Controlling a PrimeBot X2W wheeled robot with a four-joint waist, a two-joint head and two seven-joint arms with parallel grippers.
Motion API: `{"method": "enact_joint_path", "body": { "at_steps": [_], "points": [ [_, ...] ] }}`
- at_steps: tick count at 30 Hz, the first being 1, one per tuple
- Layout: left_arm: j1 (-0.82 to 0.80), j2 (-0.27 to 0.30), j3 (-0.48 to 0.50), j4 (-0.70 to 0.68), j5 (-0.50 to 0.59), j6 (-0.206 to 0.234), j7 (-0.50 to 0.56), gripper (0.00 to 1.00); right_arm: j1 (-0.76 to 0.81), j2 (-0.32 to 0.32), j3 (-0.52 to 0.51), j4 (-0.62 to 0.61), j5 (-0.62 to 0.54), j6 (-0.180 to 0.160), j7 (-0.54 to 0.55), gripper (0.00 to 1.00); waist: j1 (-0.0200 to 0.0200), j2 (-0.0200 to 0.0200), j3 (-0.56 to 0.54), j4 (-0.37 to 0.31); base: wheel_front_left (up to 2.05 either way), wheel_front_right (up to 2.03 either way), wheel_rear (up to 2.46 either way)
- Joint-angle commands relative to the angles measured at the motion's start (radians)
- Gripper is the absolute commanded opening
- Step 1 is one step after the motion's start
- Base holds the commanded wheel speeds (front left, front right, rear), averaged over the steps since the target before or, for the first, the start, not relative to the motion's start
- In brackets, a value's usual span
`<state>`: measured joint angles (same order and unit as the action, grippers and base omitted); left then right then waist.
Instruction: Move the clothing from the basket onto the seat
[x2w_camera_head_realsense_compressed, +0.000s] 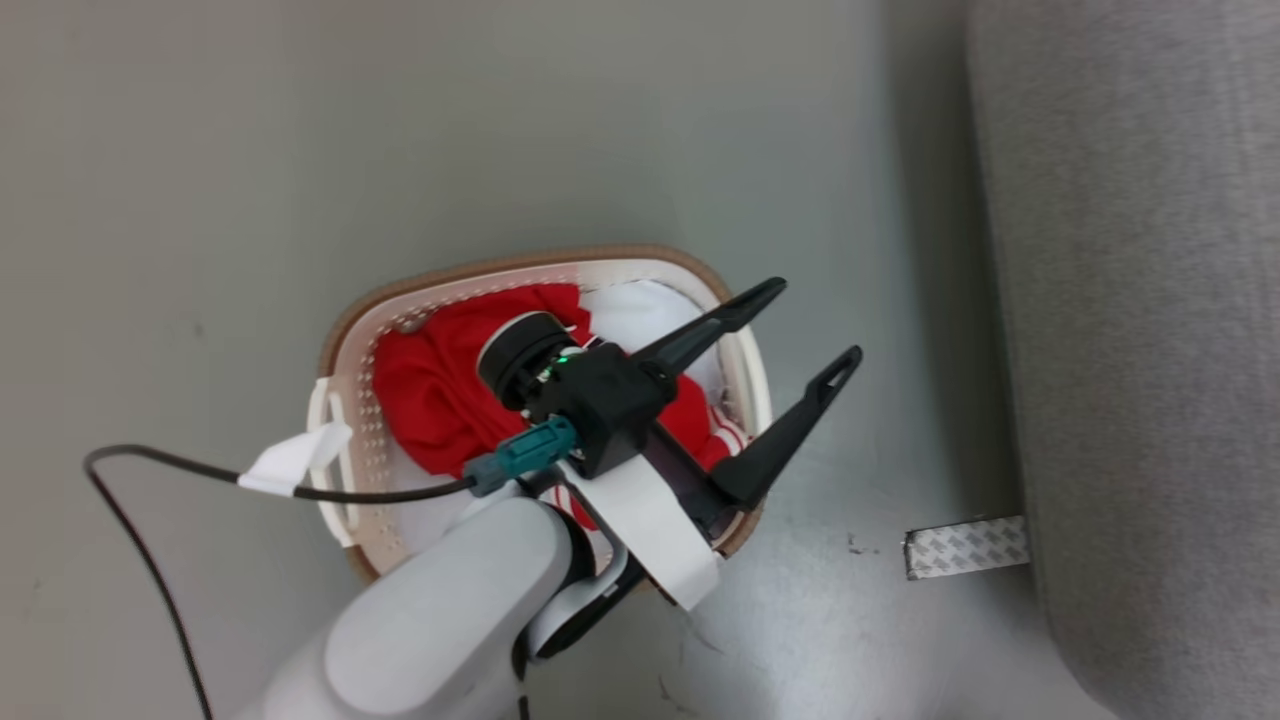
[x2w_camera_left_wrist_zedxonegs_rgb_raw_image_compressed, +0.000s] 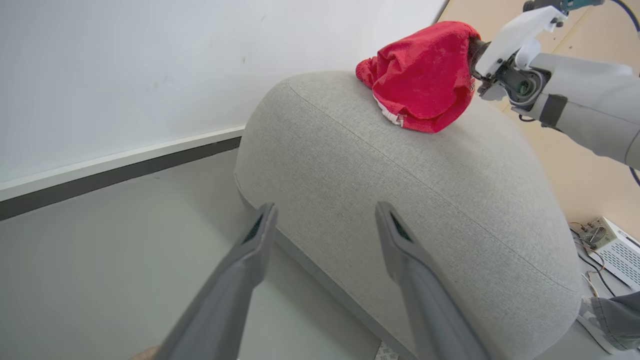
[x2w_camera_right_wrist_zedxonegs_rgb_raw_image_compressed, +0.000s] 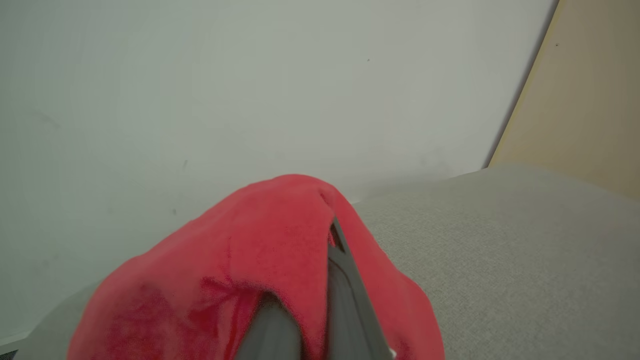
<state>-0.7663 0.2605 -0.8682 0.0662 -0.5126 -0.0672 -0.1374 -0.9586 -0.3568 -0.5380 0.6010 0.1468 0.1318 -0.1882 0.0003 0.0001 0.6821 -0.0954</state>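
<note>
The cream basket (x2w_camera_head_realsense_compressed: 520, 262) with a brown rim stands on the floor, with red clothing (x2w_camera_head_realsense_compressed: 430, 390) and a white cloth (x2w_camera_head_realsense_compressed: 640, 310) bunched inside. My left gripper (x2w_camera_head_realsense_compressed: 805, 335) hovers above the basket's right side, open and empty; in its own view its fingers (x2w_camera_left_wrist_zedxonegs_rgb_raw_image_compressed: 325, 212) point toward the grey seat (x2w_camera_left_wrist_zedxonegs_rgb_raw_image_compressed: 400, 165). A red garment with white trim (x2w_camera_left_wrist_zedxonegs_rgb_raw_image_compressed: 425, 75) hangs at the seat's top edge, touching the fabric. My right gripper (x2w_camera_left_wrist_zedxonegs_rgb_raw_image_compressed: 475, 50) is shut on it. In the right wrist view the red cloth (x2w_camera_right_wrist_zedxonegs_rgb_raw_image_compressed: 225, 260) drapes over that gripper's fingers (x2w_camera_right_wrist_zedxonegs_rgb_raw_image_compressed: 330, 240), above the seat (x2w_camera_right_wrist_zedxonegs_rgb_raw_image_compressed: 500, 240).
The seat's side (x2w_camera_head_realsense_compressed: 1150, 300) fills the right of the head view, with a strip of tape (x2w_camera_head_realsense_compressed: 965, 547) on the floor at its base. A black cable (x2w_camera_head_realsense_compressed: 150, 470) trails left of the basket. A white wall and baseboard (x2w_camera_left_wrist_zedxonegs_rgb_raw_image_compressed: 125, 165) lie behind; a white box (x2w_camera_left_wrist_zedxonegs_rgb_raw_image_compressed: 615, 250) sits beyond the seat.
</note>
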Motion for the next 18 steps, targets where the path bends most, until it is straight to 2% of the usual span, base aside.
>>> {"method": "enact_joint_path", "body": {
  "at_steps": [1,2,3,4,10,18],
  "points": [
    [0.007,0.01,0.006,0.009,-0.001,0.003,-0.013,1.0,0.021,0.018,-0.042,0.041,-0.035,-0.002,-0.015,0.0,-0.0003,-0.0001,0.018,0.023,0.0,0.0,0.0],
    [0.016,0.014,0.007,0.015,-0.006,0.004,-0.017,1.0,0.033,0.031,-0.066,0.064,-0.054,-0.002,-0.022,0.03,-0.0003,-0.0001,0.012,0.021,0.0,0.0,0.0],
    [0.023,0.017,0.008,0.019,-0.009,0.005,-0.022,1.0,0.045,0.042,-0.085,0.084,-0.07,-0.002,-0.033,0.42,-0.0003,-0.0001,0.004,0.018,0.0,0.0,0.0],
    [0.03,0.019,0.01,0.022,-0.013,0.005,-0.026,1.0,0.056,0.052,-0.1,0.102,-0.082,-0.002,-0.043,1.0,-0.0003,-0.0001,-0.004,0.015,0.0,0.0,0.0],
    [0.081,0.046,0.023,0.044,-0.042,0.023,-0.044,1.0,0.148,0.14,-0.084,0.124,-0.117,-0.002,-0.077,1.0,-0.0003,-0.0001,-0.083,-0.02,0.0,0.0,0.0],
    [0.177,0.06,0.054,0.094,-0.066,0.059,-0.094,1.0,0.35,0.21,0.012,-0.08,-0.097,-0.002,-0.077,1.0,-0.0003,-0.0001,-0.262,-0.041,0.0,0.0,0.0]
  ]
}}
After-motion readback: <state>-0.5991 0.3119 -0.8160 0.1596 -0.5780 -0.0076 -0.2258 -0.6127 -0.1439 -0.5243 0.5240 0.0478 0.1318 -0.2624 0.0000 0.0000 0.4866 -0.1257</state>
